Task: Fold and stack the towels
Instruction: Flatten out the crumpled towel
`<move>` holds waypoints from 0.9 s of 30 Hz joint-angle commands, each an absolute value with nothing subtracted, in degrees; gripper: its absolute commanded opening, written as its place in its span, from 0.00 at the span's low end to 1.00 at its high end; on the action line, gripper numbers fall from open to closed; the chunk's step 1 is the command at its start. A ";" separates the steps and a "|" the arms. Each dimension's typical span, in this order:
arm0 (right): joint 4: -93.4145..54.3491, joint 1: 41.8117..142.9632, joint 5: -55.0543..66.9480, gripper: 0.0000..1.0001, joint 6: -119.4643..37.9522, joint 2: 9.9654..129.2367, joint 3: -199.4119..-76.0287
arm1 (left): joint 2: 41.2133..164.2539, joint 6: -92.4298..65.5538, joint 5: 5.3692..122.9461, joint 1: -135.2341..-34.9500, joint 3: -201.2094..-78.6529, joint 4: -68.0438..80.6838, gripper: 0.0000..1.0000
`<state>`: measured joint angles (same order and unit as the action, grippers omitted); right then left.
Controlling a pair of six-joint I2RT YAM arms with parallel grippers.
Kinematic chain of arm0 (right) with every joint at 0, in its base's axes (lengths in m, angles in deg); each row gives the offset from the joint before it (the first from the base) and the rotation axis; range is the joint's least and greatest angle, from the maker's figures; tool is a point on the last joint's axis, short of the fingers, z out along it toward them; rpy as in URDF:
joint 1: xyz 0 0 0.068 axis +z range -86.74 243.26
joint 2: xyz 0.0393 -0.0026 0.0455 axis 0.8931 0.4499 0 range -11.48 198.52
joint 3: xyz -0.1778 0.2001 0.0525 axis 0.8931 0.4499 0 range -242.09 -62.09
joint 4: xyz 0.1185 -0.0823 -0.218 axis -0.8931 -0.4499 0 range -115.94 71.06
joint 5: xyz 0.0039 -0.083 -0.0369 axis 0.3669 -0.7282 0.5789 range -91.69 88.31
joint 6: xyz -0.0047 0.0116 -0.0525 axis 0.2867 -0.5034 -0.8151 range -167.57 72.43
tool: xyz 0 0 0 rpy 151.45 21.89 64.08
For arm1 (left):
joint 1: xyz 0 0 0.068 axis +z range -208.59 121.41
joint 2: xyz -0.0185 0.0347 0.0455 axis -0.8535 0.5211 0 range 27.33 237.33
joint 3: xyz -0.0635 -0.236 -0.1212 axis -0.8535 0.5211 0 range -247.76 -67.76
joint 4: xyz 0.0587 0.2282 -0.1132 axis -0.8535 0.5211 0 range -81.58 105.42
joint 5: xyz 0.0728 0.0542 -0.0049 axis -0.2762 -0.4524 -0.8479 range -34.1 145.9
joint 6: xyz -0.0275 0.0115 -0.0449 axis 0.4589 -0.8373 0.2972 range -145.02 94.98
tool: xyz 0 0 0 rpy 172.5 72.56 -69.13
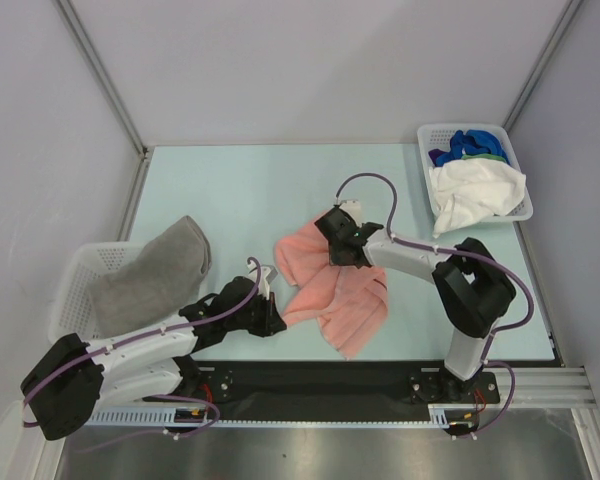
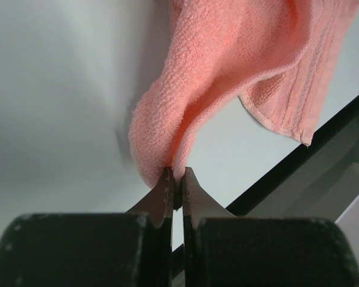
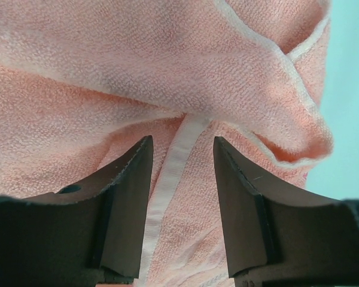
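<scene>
The pink towel [image 1: 332,295] lies crumpled mid-table between the arms. The left gripper [image 2: 176,174] is clamped on a fold at its near-left edge, likely to anchor it for spreading. The right gripper [image 3: 182,146] hovers over a hem, fingers apart, seemingly ready to pinch; contact is unclear. A grey towel [image 1: 150,275] drapes over the left basket [image 1: 78,262], set aside.

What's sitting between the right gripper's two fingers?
The pale hem of the pink towel runs through the gap, in the right wrist view; the right gripper is open.
</scene>
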<state>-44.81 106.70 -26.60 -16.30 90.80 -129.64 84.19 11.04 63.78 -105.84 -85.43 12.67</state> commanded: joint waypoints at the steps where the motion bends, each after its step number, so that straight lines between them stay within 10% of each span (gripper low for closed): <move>1: -45.48 106.59 -28.59 0.50 -16.28 92.75 -131.61 | 83.49 11.37 63.45 -106.23 -85.43 11.85 0.00; 16: -43.81 102.11 -29.56 0.41 -16.54 88.46 -125.55 | 80.94 11.02 61.87 -106.23 -85.51 14.84 0.00; 23: -42.23 100.44 -26.13 0.01 -17.07 86.26 -122.91 | 80.77 10.75 61.52 -106.23 -86.83 16.07 0.00; 27: -43.02 100.35 -24.81 0.00 -17.25 82.66 -123.43 | 79.54 10.05 60.65 -106.23 -89.29 18.70 0.00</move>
